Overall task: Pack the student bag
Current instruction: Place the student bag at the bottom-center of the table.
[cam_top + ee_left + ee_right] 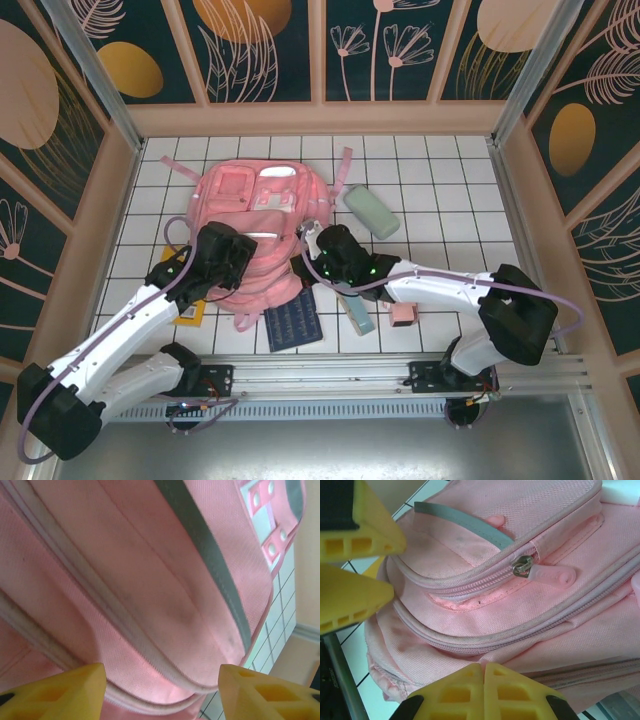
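Pink student bag (262,225), left fingers (60,692) wide over it, right fingers (455,690) pressed together beside its edge

The student bag (150,580) spans the frame from upper left to lower centre, its pink woven fabric close to the lens. Pale zipper lines (100,597) run diagonally from upper left toward lower centre. A grey strip (215,555) descends from top centre toward the right. A pale-blue patch (255,527) with pink tabs sits at upper right. A white tiled surface (275,635) and a beige wall (307,555) show along the right edge. The left gripper (162,692) has its yellow fingertips (60,692) at the lower left and lower right, set apart, with bag fabric visible in the gap.
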You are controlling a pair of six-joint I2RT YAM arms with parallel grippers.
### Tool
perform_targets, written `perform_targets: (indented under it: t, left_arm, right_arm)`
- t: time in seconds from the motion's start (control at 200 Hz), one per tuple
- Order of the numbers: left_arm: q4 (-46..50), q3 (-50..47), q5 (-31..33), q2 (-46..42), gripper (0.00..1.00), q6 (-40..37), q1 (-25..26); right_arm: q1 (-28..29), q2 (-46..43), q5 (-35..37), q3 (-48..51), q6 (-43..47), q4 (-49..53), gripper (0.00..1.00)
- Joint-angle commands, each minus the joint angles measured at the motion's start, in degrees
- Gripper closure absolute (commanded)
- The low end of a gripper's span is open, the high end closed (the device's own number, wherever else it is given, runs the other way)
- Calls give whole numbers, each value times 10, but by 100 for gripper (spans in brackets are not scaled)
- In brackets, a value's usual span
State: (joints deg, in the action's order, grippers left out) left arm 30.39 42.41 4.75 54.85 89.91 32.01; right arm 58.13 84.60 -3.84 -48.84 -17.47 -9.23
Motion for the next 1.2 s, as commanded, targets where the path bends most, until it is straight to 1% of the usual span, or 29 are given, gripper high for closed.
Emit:
perform_targets:
  t: [0.0, 0.15, 0.32, 0.44, 0.566, 0.736, 0.966, 1.191]
  left_arm:
    - [-39, -2, 0, -4, 41, 6, -19]
    - [-37, 2, 4, -2, 43, -3, -35]
    - [-54, -19, -21, 15, 46, 2, -43]
    - [-63, -29, -24, 18, 47, 8, -44]
    - [-63, -31, -21, 14, 48, 11, -44]
    - [-47, -38, -37, 4, 48, 24, -44]
    - [-29, -51, -22, -34, 47, 31, -44]
    - [-40, -66, -35, -32, 47, 36, -44]
  right_arm:
    - [13, 1, 5, 10, 11, -35, 100]
    - [16, -4, 8, 20, 12, -38, 100]
    - [17, -2, 14, 20, 12, -41, 100]
    - [17, 2, 15, 16, 14, -39, 100]
    - [17, 5, 15, 17, 13, -38, 100]
    - [17, 10, 19, 15, 13, -34, 100]
    - [17, 18, 18, 10, 14, -34, 100]
    - [18, 26, 13, -2, 17, -26, 100]
